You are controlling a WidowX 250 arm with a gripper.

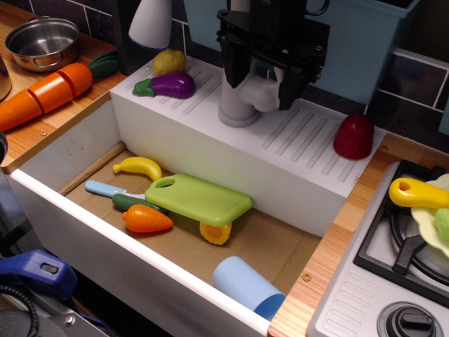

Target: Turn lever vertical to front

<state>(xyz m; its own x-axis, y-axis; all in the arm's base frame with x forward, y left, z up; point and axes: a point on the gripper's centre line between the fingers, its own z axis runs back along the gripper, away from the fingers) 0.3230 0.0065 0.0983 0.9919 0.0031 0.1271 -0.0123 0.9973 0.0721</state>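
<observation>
The lever (pixel 261 93) is a light-grey rounded stub that juts toward the front right from the thick grey tap column (pixel 237 107) on the white ribbed ledge (pixel 295 140) behind the sink. My black gripper (pixel 263 81) comes down from above. One finger (pixel 235 70) is on the lever's left and the other (pixel 291 88) on its right. The lever fills the gap between them, so the gripper looks shut on it. The lever's slim tab is hidden by the fingers.
A purple eggplant (pixel 172 84) and a yellow fruit (pixel 168 62) lie left of the column, a red piece (pixel 353 135) right of it. The sink basin (pixel 280 246) holds a banana (pixel 138 167), a green board (pixel 200 198), a carrot (pixel 146 219) and a blue cup (pixel 245 286). The stove (pixel 393 281) is at right.
</observation>
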